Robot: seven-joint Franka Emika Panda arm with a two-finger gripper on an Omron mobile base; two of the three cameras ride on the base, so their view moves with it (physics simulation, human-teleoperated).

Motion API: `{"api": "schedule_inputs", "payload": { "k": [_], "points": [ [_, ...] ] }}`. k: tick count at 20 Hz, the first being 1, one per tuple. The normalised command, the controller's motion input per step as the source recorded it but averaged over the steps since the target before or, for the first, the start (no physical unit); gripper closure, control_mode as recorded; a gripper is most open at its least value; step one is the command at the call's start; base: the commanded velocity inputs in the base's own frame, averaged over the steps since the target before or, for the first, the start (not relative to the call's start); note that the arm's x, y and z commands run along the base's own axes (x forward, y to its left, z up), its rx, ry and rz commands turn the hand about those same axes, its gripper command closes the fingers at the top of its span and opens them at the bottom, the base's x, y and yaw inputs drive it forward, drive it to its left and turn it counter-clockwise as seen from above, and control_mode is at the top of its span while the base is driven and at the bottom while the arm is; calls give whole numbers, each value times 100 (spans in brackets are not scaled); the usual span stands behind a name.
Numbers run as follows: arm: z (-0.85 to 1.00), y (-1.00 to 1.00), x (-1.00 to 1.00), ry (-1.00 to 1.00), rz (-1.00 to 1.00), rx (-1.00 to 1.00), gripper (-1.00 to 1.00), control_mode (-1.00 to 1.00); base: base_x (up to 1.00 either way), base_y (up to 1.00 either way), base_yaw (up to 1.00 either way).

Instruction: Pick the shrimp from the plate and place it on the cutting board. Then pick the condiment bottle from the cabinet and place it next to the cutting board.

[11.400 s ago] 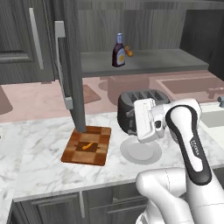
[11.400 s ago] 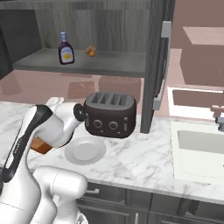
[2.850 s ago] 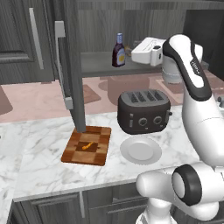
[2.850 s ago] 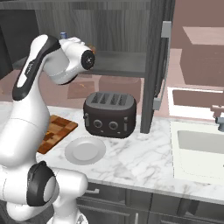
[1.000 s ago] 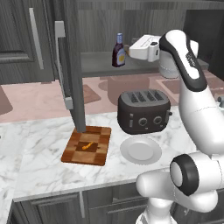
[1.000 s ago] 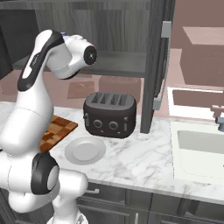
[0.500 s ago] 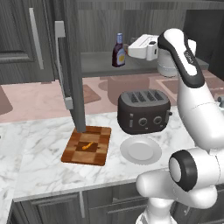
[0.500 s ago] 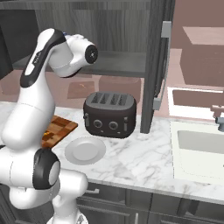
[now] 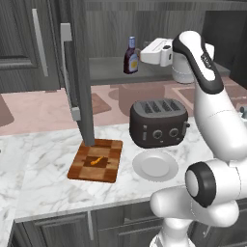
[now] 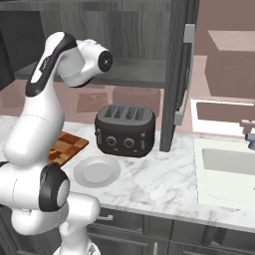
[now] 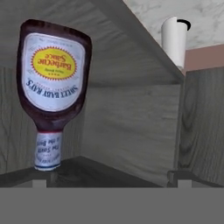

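Note:
The condiment bottle [image 9: 130,55] stands upright on the cabinet shelf [image 9: 108,72], dark red-brown with a pale cap. My gripper [image 9: 143,56] is raised level with it, just to its right, and points at it. The hand view is rolled over, so the bottle [image 11: 52,83] hangs cap down. My gripper [image 11: 109,179] is open, with the cap just above the left fingertip [image 11: 39,180] and nothing between the jaws. The small orange shrimp [image 9: 97,161] lies in the middle of the checkered cutting board [image 9: 111,147]. The round pale plate [image 9: 155,165] sits bare to the board's right.
A dark toaster [image 9: 158,123] stands behind the plate, under my arm. The open cabinet door [image 9: 79,77] with its silver bar handle hangs down to the board's back edge. A sink [image 10: 229,164] lies at the right of the marble counter [image 10: 149,184].
The hand has edged a little to the left, closer to the bottle. The jaws have stayed open. Shrimp, board and plate have not moved.

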Motion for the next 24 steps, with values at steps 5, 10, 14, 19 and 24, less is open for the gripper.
{"api": "schedule_inputs", "payload": {
  "k": [5,10,14,19,24],
  "points": [
    [-1,0,11,0,0,0,-100,-100,0,0,0],
    [0,0,10,0,0,0,-100,-100,0,0,0],
    [0,0,10,0,0,0,-100,-100,0,0,0],
    [0,0,7,0,0,0,-100,-100,0,0,0],
    [0,0,7,0,0,0,-100,-100,0,0,0]
  ]
}}
